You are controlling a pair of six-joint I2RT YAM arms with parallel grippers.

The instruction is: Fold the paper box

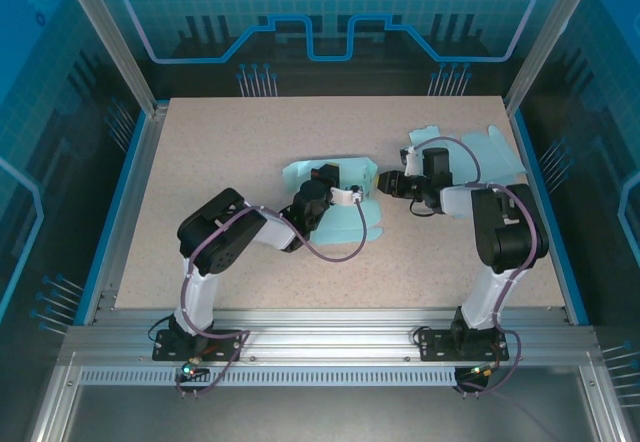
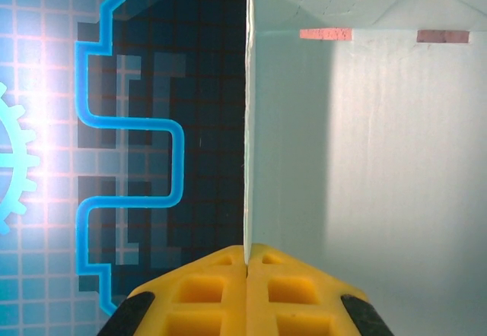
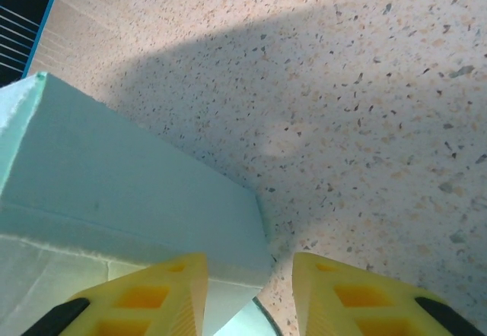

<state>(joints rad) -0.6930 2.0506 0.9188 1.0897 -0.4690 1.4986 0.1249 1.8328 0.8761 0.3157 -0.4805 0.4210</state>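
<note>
The pale teal paper box [image 1: 330, 224] lies partly folded in the middle of the table [image 1: 200, 152]. My left gripper [image 1: 352, 195] reaches over it and is shut on one thin upright panel [image 2: 304, 146], whose edge runs straight up from the closed yellow fingertips [image 2: 228, 275]. From the right, my right gripper [image 1: 381, 182] meets the box's right side. Its jaws stand open around a corner of the box [image 3: 152, 191]. The corner is next to the left finger [image 3: 163, 290], and bare table shows before the right finger [image 3: 350, 290].
A second flat teal paper cut-out [image 1: 490, 150] lies at the back right of the table, behind the right arm. Blue rails [image 1: 118, 202] edge the table's left and right sides, and an aluminium frame runs along the near edge.
</note>
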